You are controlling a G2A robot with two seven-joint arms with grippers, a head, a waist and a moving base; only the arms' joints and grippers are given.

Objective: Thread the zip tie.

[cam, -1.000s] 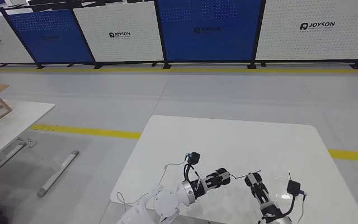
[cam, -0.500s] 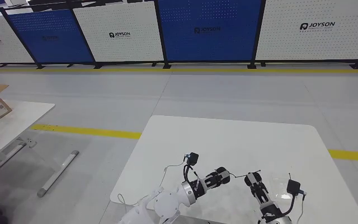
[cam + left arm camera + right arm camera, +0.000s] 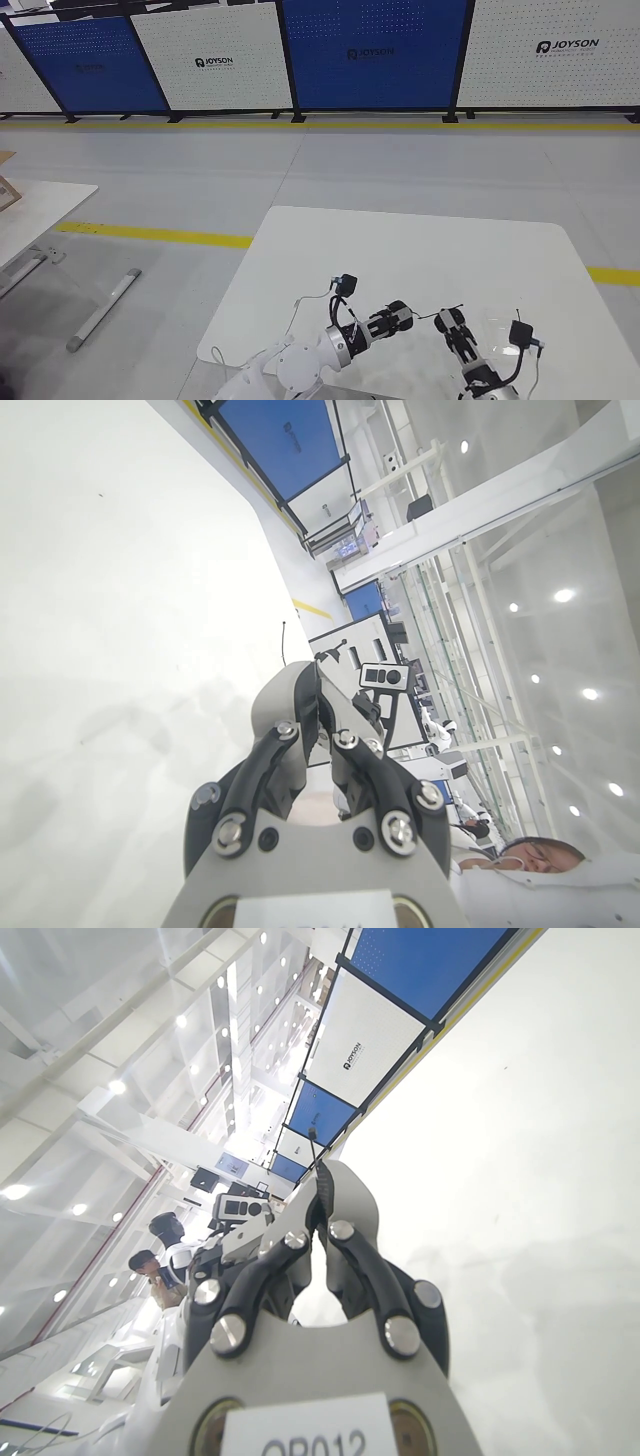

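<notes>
The zip tie (image 3: 425, 318) is a thin black strand near the front edge of the white table (image 3: 400, 250), spanning the small gap between the two grippers. My left gripper (image 3: 403, 316) is shut, and a length of the tie (image 3: 283, 642) sticks out past its fingertips (image 3: 316, 667) over the table. My right gripper (image 3: 447, 319) is shut on the tie too. A short piece with the small square head (image 3: 312, 1131) pokes out beyond its tip (image 3: 320, 1168). The tips are side by side, a few centimetres apart. How the tie runs under the fingers is hidden.
The table's far half is bare white surface, with its rounded edges to the left and at the back. Beyond lie a grey floor with a yellow line (image 3: 150, 235), a second white table (image 3: 40, 205) at the left, and blue and white panels (image 3: 375, 55) along the back.
My right gripper has edged slightly left, toward the left gripper, narrowing the gap. The left gripper has hardly moved.
</notes>
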